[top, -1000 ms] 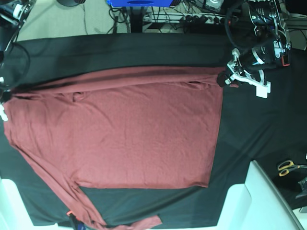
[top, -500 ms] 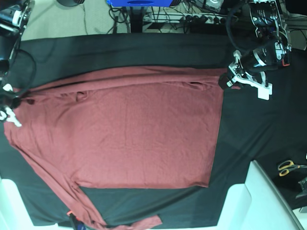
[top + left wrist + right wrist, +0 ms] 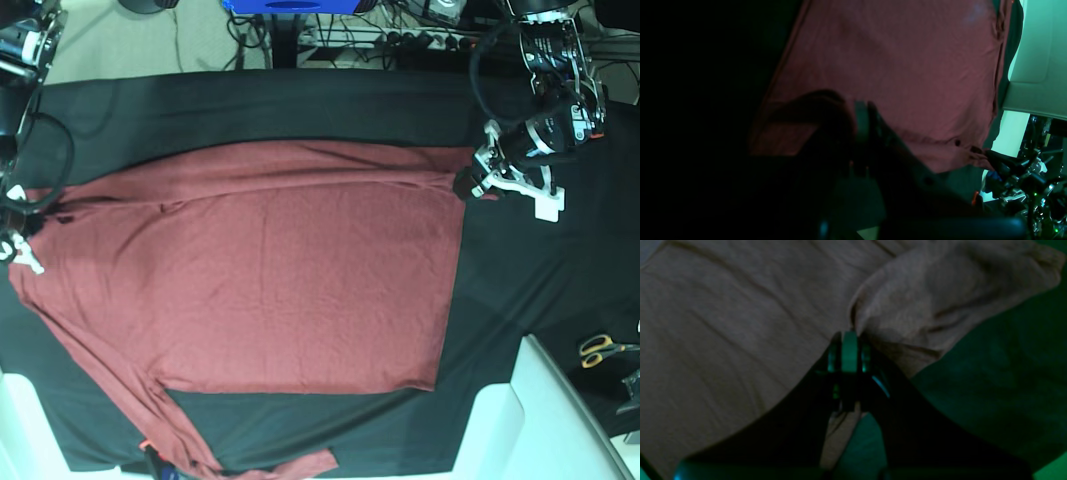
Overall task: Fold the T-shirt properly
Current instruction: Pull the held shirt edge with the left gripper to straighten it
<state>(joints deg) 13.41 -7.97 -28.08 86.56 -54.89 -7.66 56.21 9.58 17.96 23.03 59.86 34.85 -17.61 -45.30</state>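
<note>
Two tools working opposite ends of the T-shirt (image 3: 270,290), both clamped tight on cloth. Lying spread over the black tablecloth (image 3: 300,110) on the bench, body mostly flat, faint creases running across it. Left tool (image 3: 468,184) pinching the shirt's upper corner at the base view's right, jaws closed on the fabric edge; white fitting hanging just beside it. Left wrist view very dark: left tool (image 3: 862,115) showing narrow, pressed together, a fold of red cloth bunching against its tip, the broad panel stretching away beyond. Right tool (image 3: 18,243) sitting at the far left edge of the base view, gripping the shirt's other upper corner where the cloth is puckering. Right wrist view confirming: right tool (image 3: 849,340) closed, a lump of fabric gathering up and to the right of the tip, smoother cloth lying to the left. Upper hem pulling into a long ridge between the two gripped corners, sagging slightly at the middle. One sleeve (image 3: 250,465) trailing down along the lower left and running out toward the bench's near edge. Scissors (image 3: 603,349) with yellow handles resting well apart at the lower right. White surface (image 3: 540,420) showing just past the cloth's near right corner.
</note>
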